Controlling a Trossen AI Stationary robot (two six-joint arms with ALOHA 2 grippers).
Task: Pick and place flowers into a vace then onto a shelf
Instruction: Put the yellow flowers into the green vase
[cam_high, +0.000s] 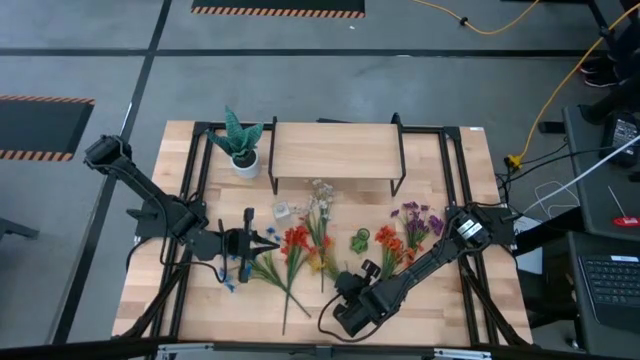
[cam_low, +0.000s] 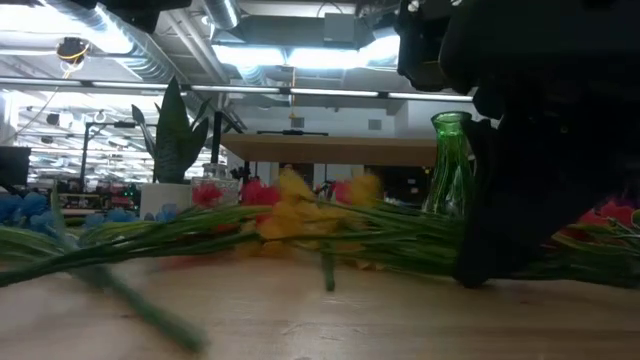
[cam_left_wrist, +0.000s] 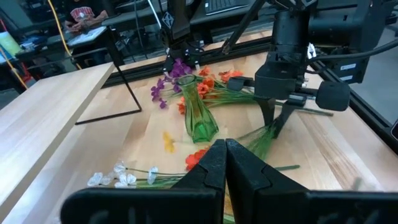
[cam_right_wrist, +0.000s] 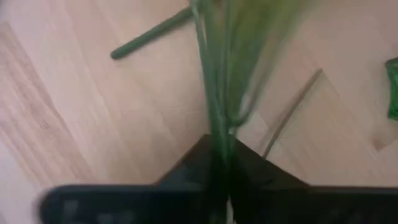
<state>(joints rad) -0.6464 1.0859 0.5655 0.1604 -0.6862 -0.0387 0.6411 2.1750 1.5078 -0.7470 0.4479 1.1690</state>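
Several artificial flowers (cam_high: 305, 245) lie spread on the tabletop in front of the shelf (cam_high: 335, 150), blooms toward it and stalks toward the near edge. A green glass vase (cam_left_wrist: 196, 112) stands upright among them; it also shows in the high view as the vase (cam_high: 360, 240). My right gripper (cam_high: 347, 287) stands over the stalks near the near edge, shut on a bunch of them. My left gripper (cam_left_wrist: 225, 158) hovers left of the flowers, pointing right, shut and holding nothing. My right gripper pinches a bunch of several thin green stalks (cam_right_wrist: 219, 118) between its two fingers, coming from above and pointing down, as the left wrist view shows at the stalks (cam_left_wrist: 266, 135). The stalks run forward from the fingers, low over the table; the blooms lie on it.
A spiky green plant in a white pot (cam_high: 243, 148) stands left of the shelf. Blue blooms (cam_high: 232, 268) lie under my left gripper. Purple and orange flowers (cam_high: 405, 235) lie right of the vase. Black frame rails run along the table's sides.
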